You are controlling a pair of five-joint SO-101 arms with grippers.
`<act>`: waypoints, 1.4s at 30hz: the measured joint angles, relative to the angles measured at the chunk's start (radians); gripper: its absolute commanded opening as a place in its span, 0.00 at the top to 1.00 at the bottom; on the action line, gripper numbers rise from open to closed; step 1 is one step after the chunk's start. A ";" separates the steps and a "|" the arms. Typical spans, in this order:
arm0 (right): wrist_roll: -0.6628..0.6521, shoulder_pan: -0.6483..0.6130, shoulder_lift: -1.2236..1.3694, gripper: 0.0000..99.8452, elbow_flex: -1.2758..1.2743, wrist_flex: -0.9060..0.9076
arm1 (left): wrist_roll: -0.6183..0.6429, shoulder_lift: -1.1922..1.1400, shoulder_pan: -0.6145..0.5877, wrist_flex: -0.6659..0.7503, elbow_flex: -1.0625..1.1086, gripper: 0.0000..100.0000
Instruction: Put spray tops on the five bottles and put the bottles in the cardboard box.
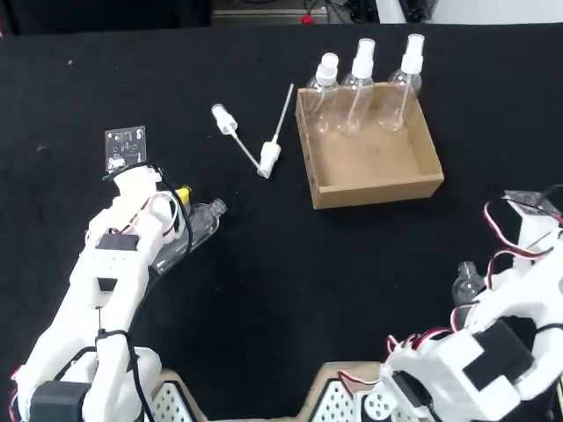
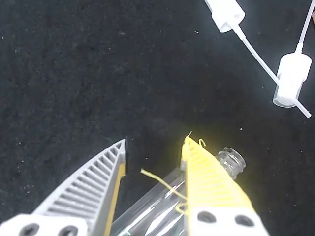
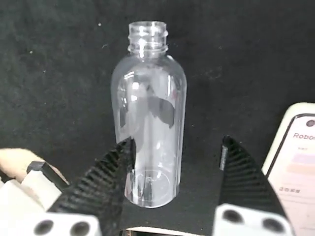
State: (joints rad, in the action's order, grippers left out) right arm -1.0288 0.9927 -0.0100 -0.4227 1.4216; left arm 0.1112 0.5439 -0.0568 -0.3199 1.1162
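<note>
Near the left side of the black table [image 1: 264, 290], the left gripper [image 2: 154, 142] hung with its grey and yellow jaws partly open and nothing clamped. A clear plastic bottle [image 2: 230, 161] with a bare threaded neck lay on its side below them, slanting beneath the yellow jaw rather than squarely between the two. Closing from that angle would likely have pinched the round wall off-centre and sent it rolling or squirting away.

At the near right corner, the right gripper [image 3: 178, 143] had its black jaws parted around the base of a second bottle [image 3: 150, 98], also clear and uncapped. One jaw tip was at its wall and the other stood apart, so a lopsided squeeze could have twisted or tipped it.

A white spray top [image 1: 225, 118] lay loose with its long thin tube running to a second spray top [image 1: 269, 158], just beside the shallow brown cardboard box [image 1: 374, 189]. Three capped bottles [image 1: 361, 83] stood along the box's far wall. Those slender tubes looked easy to bend, or to miss a narrow neck.
</note>
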 measured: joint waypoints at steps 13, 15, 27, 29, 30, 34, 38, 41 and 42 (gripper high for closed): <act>0.026 0.000 0.031 0.75 0.051 0.157 | 0.000 0.000 0.002 0.000 0.000 0.82; 0.029 -0.015 0.037 0.75 0.040 0.157 | 0.000 0.000 0.003 0.000 0.000 0.82; 0.031 -0.043 0.117 0.88 -0.078 -0.175 | 0.000 0.000 0.006 0.000 0.000 0.82; 0.046 -0.043 0.117 0.95 -0.077 -0.176 | 0.000 0.000 0.006 0.000 0.000 0.82; 0.071 -0.043 0.117 0.96 -0.069 -0.173 | 0.000 0.000 0.006 0.000 0.000 0.82; 0.169 -0.043 0.118 0.96 0.017 -0.222 | 0.000 0.000 0.006 0.000 0.000 0.82; 0.235 -0.043 0.170 0.90 0.031 -0.287 | 0.000 0.000 0.006 0.000 0.000 0.82; 0.275 -0.043 0.213 0.80 0.046 -0.259 | 0.000 0.000 0.006 0.000 0.000 0.82; 0.285 -0.046 0.221 0.77 0.057 -0.239 | 0.000 0.000 0.006 0.000 0.000 0.82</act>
State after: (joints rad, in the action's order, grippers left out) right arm -0.7434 0.9467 0.2110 -0.3659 1.1822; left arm 0.1112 0.5439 -0.0506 -0.3199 1.1162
